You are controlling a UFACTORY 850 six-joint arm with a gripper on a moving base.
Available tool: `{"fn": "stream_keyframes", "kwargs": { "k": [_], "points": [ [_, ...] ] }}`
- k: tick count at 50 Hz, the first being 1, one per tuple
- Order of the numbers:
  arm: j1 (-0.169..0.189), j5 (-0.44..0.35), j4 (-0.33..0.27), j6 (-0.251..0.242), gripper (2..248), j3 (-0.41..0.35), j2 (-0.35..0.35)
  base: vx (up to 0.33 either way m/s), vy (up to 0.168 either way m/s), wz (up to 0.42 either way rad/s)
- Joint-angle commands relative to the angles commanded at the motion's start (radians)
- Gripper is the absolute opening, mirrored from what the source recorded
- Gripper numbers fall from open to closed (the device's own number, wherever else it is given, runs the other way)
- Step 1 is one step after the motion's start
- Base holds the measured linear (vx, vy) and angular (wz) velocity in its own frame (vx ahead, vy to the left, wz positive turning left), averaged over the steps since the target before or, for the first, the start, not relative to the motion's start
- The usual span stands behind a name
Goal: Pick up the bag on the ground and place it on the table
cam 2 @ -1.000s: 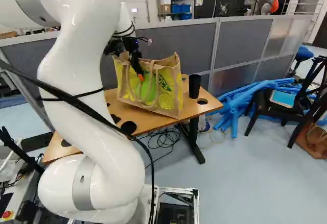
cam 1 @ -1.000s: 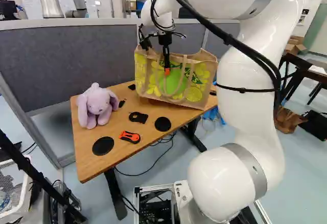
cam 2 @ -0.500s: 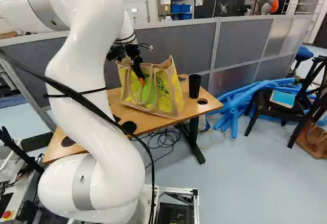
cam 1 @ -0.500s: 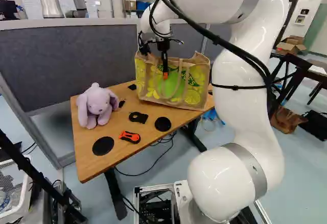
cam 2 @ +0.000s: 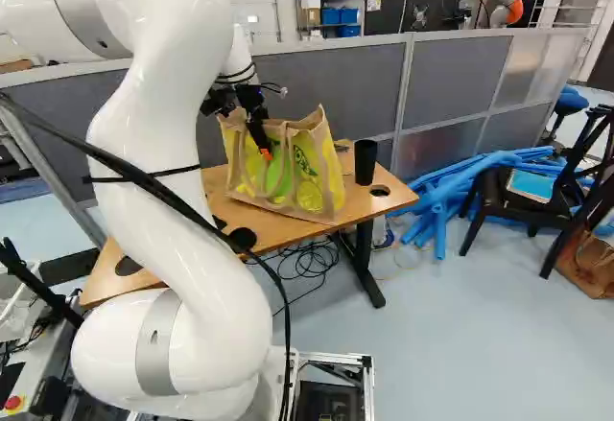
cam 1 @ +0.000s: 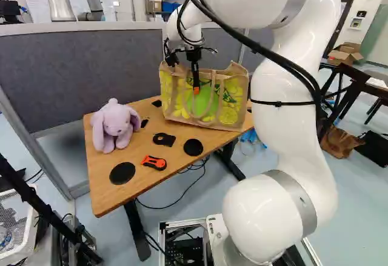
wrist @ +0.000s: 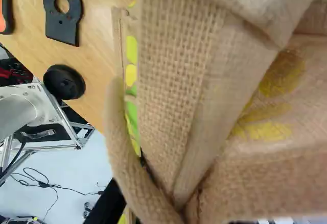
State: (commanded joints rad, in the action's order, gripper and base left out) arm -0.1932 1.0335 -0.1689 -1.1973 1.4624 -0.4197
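Bag (cam 1: 209,99) stands upright on the table (cam 1: 104,178), where we judge its base bears the load, while we see the hand (cam 1: 196,85) at its rim, perhaps steadying the soft fabric, though we cannot tell whether it is spread or pinching anything.

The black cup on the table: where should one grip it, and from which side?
I would grip the black cup around its upper part, coming from the side away from the bag. It stands upright and is taller than wide, and the bag is close on the other side, so this probably avoids bumping it.
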Motion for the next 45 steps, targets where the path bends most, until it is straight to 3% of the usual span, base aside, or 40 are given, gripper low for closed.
{"fn": "stream_keyframes", "kwargs": {
  "k": [1,2,6,7,12,13,17,18,22,23,27,28,45],
  "points": [
    [0.0,0.0,0.0,0.0,41,0.0,0.0,0.0,0.0,0.0],
    [0.0,0.0,0.0,0.0,73,0.0,0.0,0.0,0.0,0.0],
    [0.0,0.0,0.0,0.0,73,0.0,0.0,0.0,0.0,0.0],
    [0.0,0.0,0.0,0.0,108,0.0,0.0,0.0,0.0,0.0],
    [0.0,0.0,0.0,0.0,108,0.0,0.0,0.0,0.0,0.0],
    [0.0,0.0,0.0,0.0,143,0.0,0.0,0.0,0.0,0.0],
    [0.0,0.0,0.0,0.0,143,0.0,0.0,0.0,0.0,0.0],
    [0.0,0.0,0.0,0.0,179,0.0,0.0,0.0,0.0,0.0],
    [0.0,0.0,0.0,0.0,179,0.0,0.0,0.0,0.0,0.0],
    [0.0,0.0,0.0,0.0,215,0.0,0.0,0.0,0.0,0.0],
    [0.0,0.0,0.0,0.0,215,0.0,0.001,0.0,0.0,0.0],
    [0.0,0.0,0.0,0.0,246,0.0,0.002,0.0,0.0,0.0],
    [0.0,0.0,0.0,0.0,247,-0.004,0.042,0.0,0.0,0.0]
  ]
}}
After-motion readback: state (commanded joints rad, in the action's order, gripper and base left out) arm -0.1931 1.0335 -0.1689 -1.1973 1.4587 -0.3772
